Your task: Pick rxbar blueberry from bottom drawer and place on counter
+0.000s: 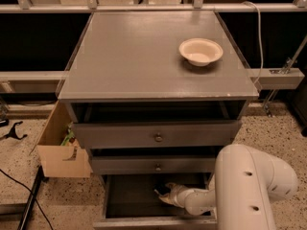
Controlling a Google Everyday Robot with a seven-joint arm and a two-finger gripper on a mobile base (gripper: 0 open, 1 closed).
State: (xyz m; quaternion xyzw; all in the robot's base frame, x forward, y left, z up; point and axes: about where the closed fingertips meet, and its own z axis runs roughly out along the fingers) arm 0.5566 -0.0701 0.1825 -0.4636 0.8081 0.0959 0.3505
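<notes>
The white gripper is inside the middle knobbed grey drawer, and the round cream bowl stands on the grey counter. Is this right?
No. The camera view shows the white gripper inside the grey bottom drawer; the round cream bowl stands on the grey counter.
</notes>
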